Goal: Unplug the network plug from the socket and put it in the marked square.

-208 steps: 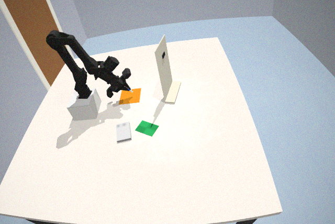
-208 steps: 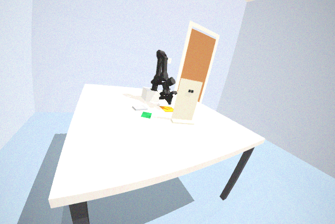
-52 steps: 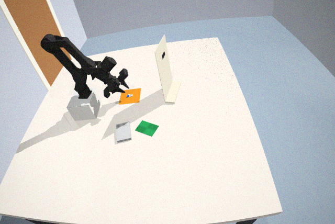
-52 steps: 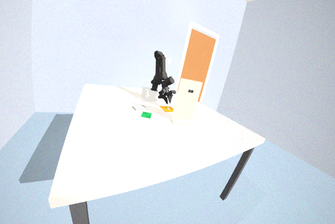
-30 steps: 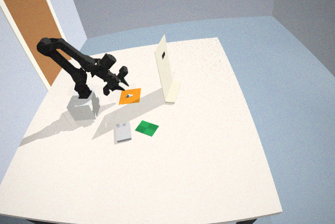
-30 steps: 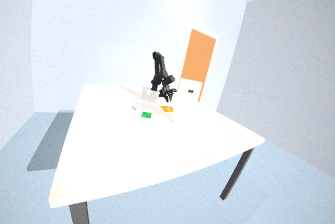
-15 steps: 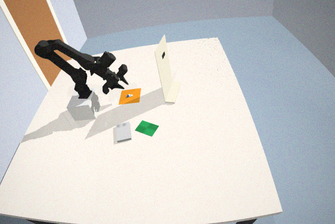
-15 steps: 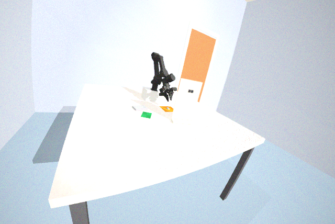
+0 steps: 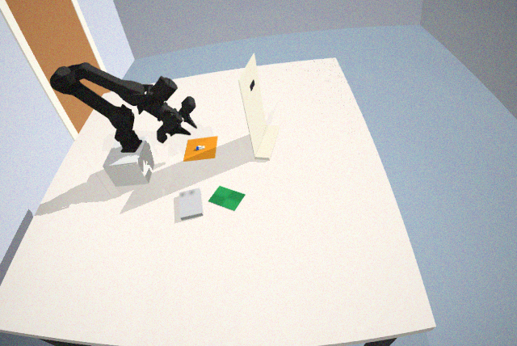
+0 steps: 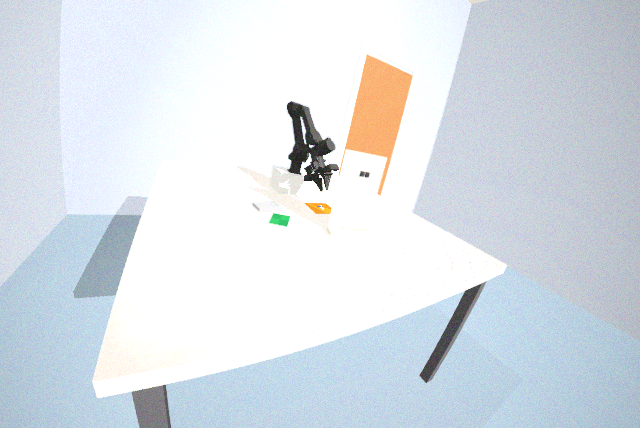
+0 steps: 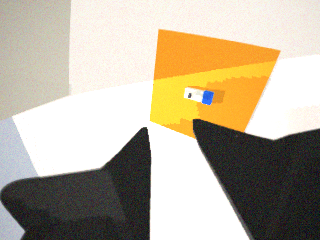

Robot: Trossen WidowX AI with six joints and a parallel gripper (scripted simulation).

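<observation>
The small white and blue plug (image 9: 199,147) (image 10: 320,206) (image 11: 200,95) lies on its side inside the orange marked square (image 9: 208,153) (image 10: 311,205) (image 11: 220,55), free of the fingers. My gripper (image 9: 191,128) (image 10: 324,186) (image 11: 170,125) is open and empty. It hangs above the table, just behind the square's near-left edge and apart from the plug. The upright cream panel (image 9: 255,112) (image 10: 356,201) stands to the right, and its dark socket (image 9: 252,85) (image 10: 364,173) is empty.
A green square patch (image 9: 226,198) (image 10: 279,219) and a flat grey block (image 9: 190,204) (image 10: 264,205) lie in front of the orange square. The arm's grey base block (image 9: 127,166) (image 10: 286,183) stands to the left. An orange door is behind the table.
</observation>
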